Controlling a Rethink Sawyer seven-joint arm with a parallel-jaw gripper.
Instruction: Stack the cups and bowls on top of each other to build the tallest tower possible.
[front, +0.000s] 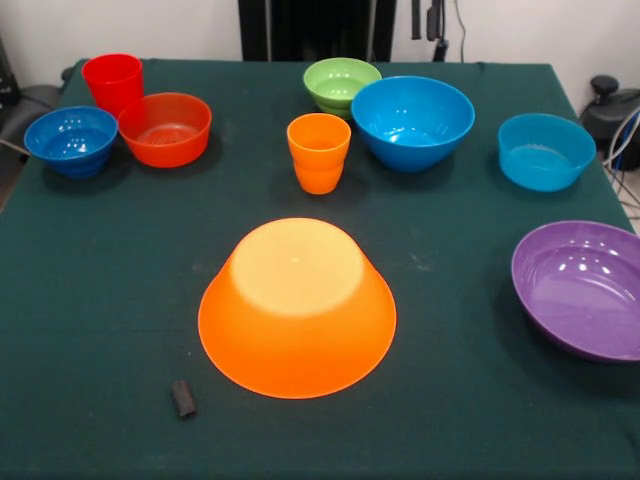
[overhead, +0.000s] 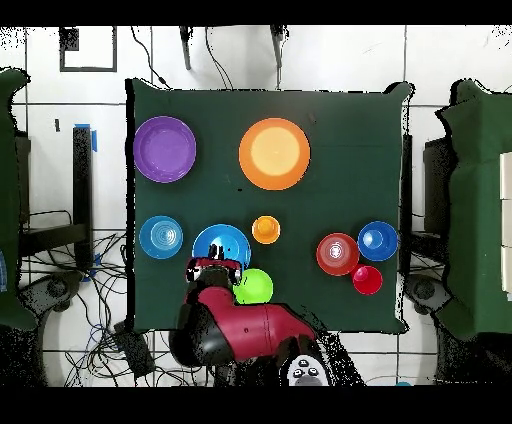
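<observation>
The largest yellow-orange bowl (front: 297, 305) (overhead: 274, 153) lies upside down at the table's middle. The orange cup (front: 318, 150) (overhead: 265, 229) stands upright beyond it. The big blue bowl (front: 412, 120) (overhead: 222, 243) and the green bowl (front: 341, 84) (overhead: 254, 287) stand near it. The red cup (front: 112, 80) (overhead: 367, 279), the orange-red bowl (front: 165, 128) (overhead: 337, 253) and the dark-blue bowl (front: 70, 138) (overhead: 377, 240) are grouped together. The light-blue bowl (front: 545, 150) (overhead: 161, 237) and one purple bowl (front: 585, 288) (overhead: 164, 149) stand apart. My gripper (front: 427, 22) (overhead: 213, 268) hangs high behind the big blue bowl, open and empty.
A small dark block (front: 183, 397) lies on the green cloth near the front edge. The red arm (overhead: 250, 330) reaches in from the robot's side. Cables and dark chairs sit beyond the table's edges.
</observation>
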